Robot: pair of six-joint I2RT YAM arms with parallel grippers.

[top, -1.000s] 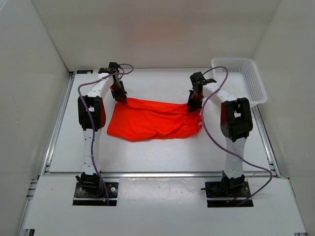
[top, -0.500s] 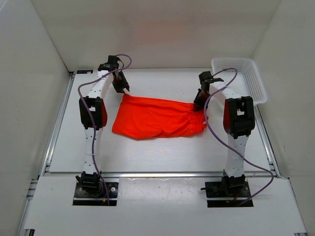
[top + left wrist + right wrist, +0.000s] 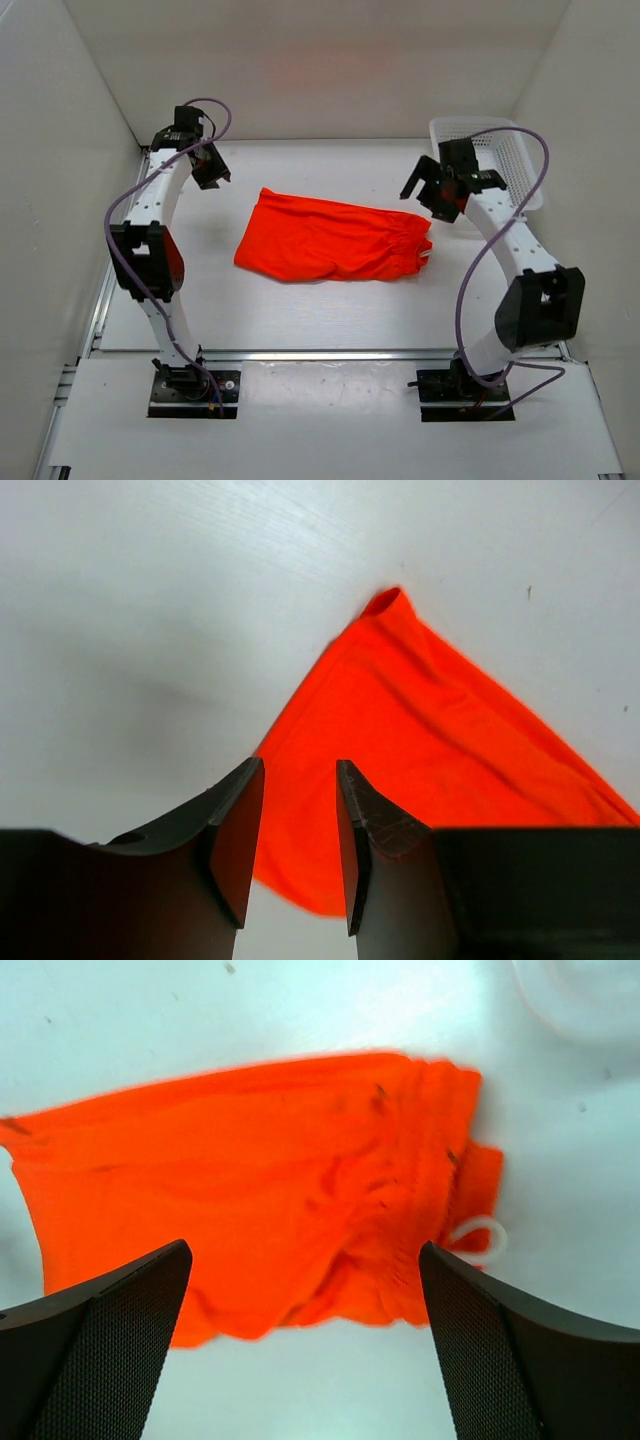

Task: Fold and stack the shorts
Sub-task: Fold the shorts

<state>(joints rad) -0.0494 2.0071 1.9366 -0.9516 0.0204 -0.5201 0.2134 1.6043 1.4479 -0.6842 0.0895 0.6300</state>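
Observation:
The orange-red shorts (image 3: 330,241) lie folded flat in the middle of the table, waistband to the right. My left gripper (image 3: 214,178) hangs up off the shorts' far left corner, apart from the cloth. In the left wrist view the left gripper (image 3: 300,768) is open by a narrow gap with nothing in it, above the shorts (image 3: 430,740). My right gripper (image 3: 426,197) hangs just off the waistband end. Its wrist view shows it (image 3: 305,1252) wide open and empty above the shorts (image 3: 260,1180), with the white drawstring (image 3: 482,1236) looping out at the right.
A white mesh basket (image 3: 506,140) stands at the back right, partly behind my right arm; its corner (image 3: 585,990) shows in the right wrist view. White walls close in the table on three sides.
Both grippers have let go of the shorts' far corners, opened, and pulled up and outward. The shorts have settled flat, shifted slightly right.

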